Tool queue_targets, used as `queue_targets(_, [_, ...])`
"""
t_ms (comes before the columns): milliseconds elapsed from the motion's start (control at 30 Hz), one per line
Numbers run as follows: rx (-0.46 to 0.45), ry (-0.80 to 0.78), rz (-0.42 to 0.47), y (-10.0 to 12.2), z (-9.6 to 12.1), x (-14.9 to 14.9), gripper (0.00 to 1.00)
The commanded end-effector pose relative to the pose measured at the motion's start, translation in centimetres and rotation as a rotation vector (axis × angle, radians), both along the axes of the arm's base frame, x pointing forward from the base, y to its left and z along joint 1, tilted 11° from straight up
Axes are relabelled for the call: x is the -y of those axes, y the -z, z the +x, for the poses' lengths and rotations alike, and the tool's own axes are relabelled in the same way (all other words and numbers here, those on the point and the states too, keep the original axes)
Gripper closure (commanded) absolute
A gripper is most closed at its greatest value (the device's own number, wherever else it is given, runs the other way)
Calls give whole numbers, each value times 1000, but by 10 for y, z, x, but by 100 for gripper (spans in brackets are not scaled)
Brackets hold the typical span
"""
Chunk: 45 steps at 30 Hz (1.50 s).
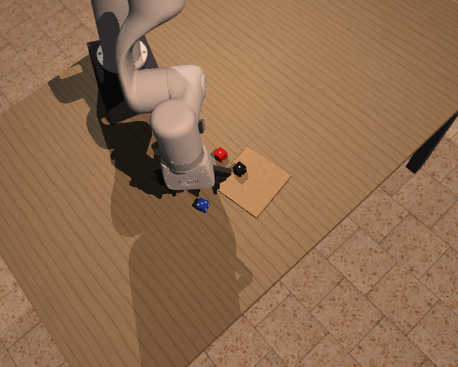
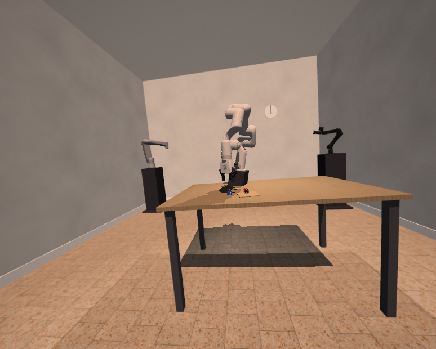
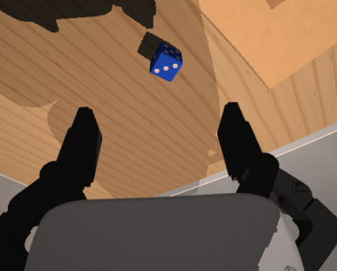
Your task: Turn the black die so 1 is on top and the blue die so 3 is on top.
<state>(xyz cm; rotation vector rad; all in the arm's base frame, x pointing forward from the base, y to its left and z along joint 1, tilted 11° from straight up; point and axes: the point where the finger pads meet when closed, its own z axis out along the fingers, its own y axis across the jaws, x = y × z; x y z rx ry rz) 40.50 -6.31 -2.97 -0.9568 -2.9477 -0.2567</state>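
The blue die (image 1: 203, 204) (image 2: 229, 192) (image 3: 166, 66) lies on the table just off the mat, with 3 on top. The black die (image 1: 239, 169) (image 2: 247, 191) lies on the tan square mat (image 1: 258, 197) (image 2: 250, 195) (image 3: 271, 52), near its corner towards the arm, with 1 on top. The red die (image 1: 221, 154) (image 2: 244, 189) lies on the table beside the mat, with 1 on top. My gripper (image 2: 227, 179) (image 3: 159, 119) is open and empty, above the table. The wrist view shows the blue die beyond the fingertips, not between them.
The wooden table (image 1: 303, 69) (image 2: 309, 187) bears the arm's dark base (image 1: 110, 96) at the back. The arm's shadow falls across the table around the blue die. Two other arms stand on pedestals (image 2: 153, 188) (image 2: 333, 181) away from the table.
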Motion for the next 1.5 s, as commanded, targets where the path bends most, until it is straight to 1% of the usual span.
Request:
queue_targets(0, [37, -116, 13, 0, 1, 0, 0])
queue_targets(33, [51, -185, 11, 0, 1, 0, 0])
queue_targets(67, [51, -188, 11, 0, 1, 0, 0])
queue_targets(233, [87, -373, 7, 2, 1, -1, 0])
queue_targets(267, [90, -386, 6, 2, 1, -1, 0])
queue_targets(300, [101, -442, 5, 2, 1, -1, 0])
queue_targets(333, [101, -446, 5, 2, 1, -1, 0])
queue_targets(400, [121, -543, 2, 3, 1, -2, 0])
queue_targets(500, [123, -554, 2, 3, 1, -2, 0])
queue_targets(600, [149, -686, -3, 3, 1, -2, 0])
queue_targets(733, [174, -808, -7, 4, 2, -3, 0])
queue_targets(900, [189, -878, -10, 4, 2, -3, 0])
queue_targets(1133, [191, -890, -11, 4, 2, -3, 0])
queue_targets(1167, [191, -890, -11, 4, 2, -3, 58])
queue_targets(1467, [191, -890, -11, 4, 2, -3, 58])
